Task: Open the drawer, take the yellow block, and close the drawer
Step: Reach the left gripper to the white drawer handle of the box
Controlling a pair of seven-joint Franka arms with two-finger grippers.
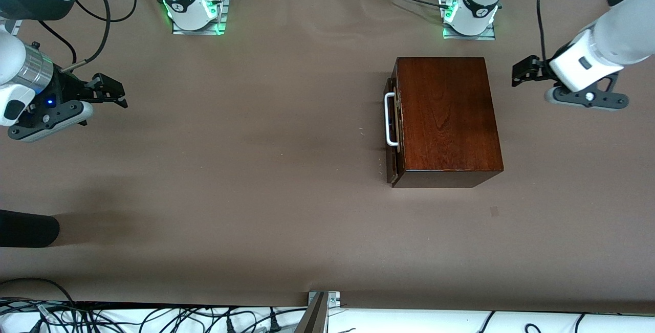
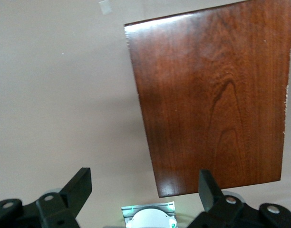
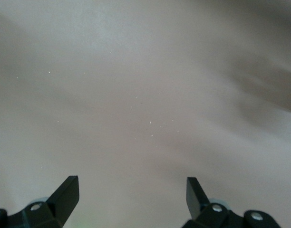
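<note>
The dark mahogany box (image 1: 445, 118) stands on the brown table toward the left arm's end. Its drawer front (image 1: 394, 123) is pushed in, and the white U-shaped handle (image 1: 390, 119) faces the right arm's end. The yellow block is not in view. My left gripper (image 1: 516, 74) is open and empty, in the air beside the box on the side away from the handle. In the left wrist view the box top (image 2: 212, 95) takes up about the right half of the frame ahead of the open left gripper (image 2: 143, 175). My right gripper (image 1: 122, 95) is open and empty over bare table at the right arm's end, and it also shows in the right wrist view (image 3: 131, 180).
The arm bases (image 1: 194, 10) (image 1: 468, 13) stand along the table's edge farthest from the front camera. A black rounded object (image 1: 25, 228) juts in at the right arm's end, nearer the camera. A metal bracket (image 1: 320, 307) sits at the nearest edge.
</note>
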